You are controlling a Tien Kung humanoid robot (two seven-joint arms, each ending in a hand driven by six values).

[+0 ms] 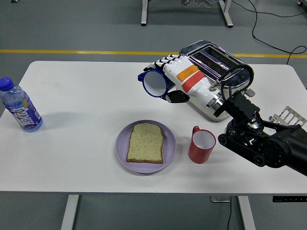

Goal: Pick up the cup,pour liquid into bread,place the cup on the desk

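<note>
— Right hand grips the blue cup, tipped sideways above the desk, beyond the bread.
— Looks light, rigid, maybe slick; I'd wrap the body firmly.

the right hand masks the toaster front, the blue cup body is mostly covered, cup contents indiscernible.

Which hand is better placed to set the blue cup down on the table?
Right. The right hand already grips the blue cup above the table; no left arm is visible.
</note>
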